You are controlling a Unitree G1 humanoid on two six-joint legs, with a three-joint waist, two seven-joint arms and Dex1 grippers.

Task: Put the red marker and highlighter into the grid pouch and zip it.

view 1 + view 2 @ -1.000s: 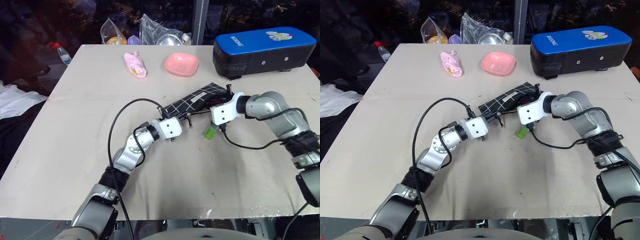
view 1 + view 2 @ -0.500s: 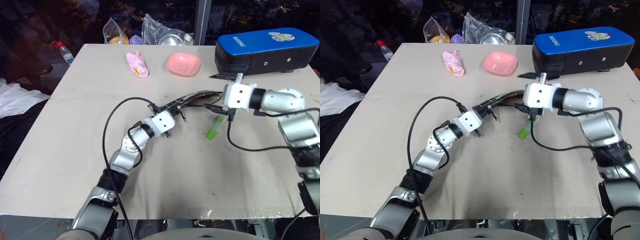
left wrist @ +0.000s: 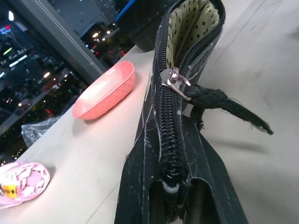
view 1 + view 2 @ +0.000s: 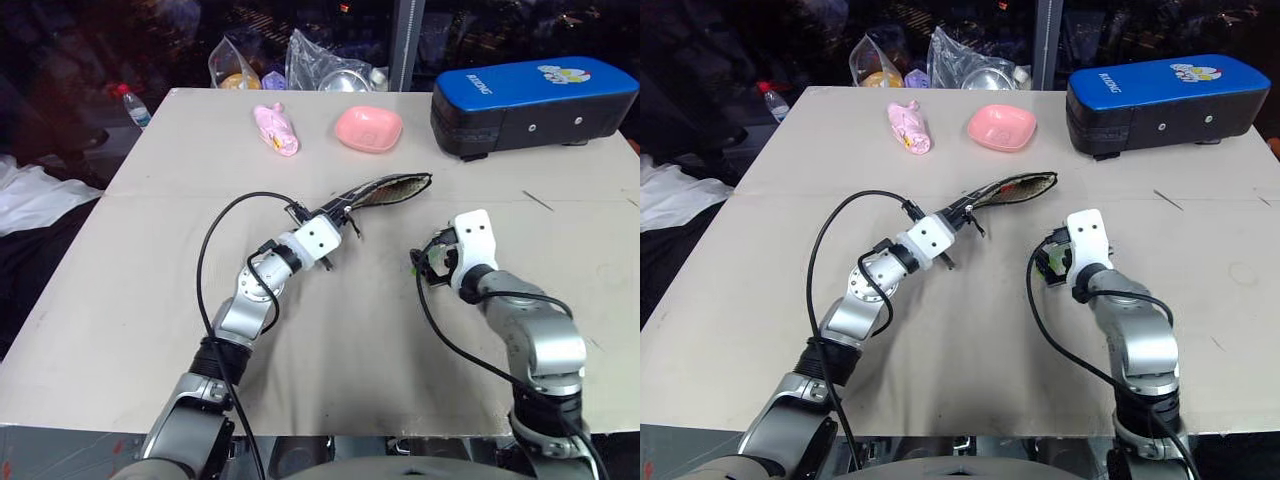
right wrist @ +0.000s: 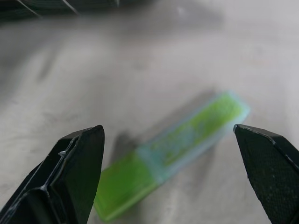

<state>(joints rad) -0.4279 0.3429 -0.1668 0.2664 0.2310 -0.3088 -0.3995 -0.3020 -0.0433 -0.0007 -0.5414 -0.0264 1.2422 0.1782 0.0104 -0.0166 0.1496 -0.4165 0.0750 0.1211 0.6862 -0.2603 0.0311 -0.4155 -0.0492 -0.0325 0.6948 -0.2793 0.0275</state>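
My right claw (image 5: 168, 177) has left the far end of the grid pouch (image 4: 385, 192) and come down toward me; it now hangs released, its two black fingers (image 5: 70, 182) spread wide on either side of the highlighter (image 5: 170, 154). The highlighter lies flat on the tabletop (image 4: 150, 300), just in front of that claw and to the right of the pouch, not yet touched. A moment ago this claw was shut near the pouch's mouth; letting go means the mouth is prepared and I judge the pickup of the highlighter comes next.

My left claw (image 4: 335, 215) stays clenched on the near-left end of the grid pouch, holding it up on its edge. The zipper is run partway, the pull (image 3: 175, 81) sitting near my grip, and the far end gapes to show a dotted lining (image 3: 191, 23). The pouch has swung a little leftward with my hand.

I cannot find the red marker on the tabletop; whether it already lies inside the pouch I cannot tell.
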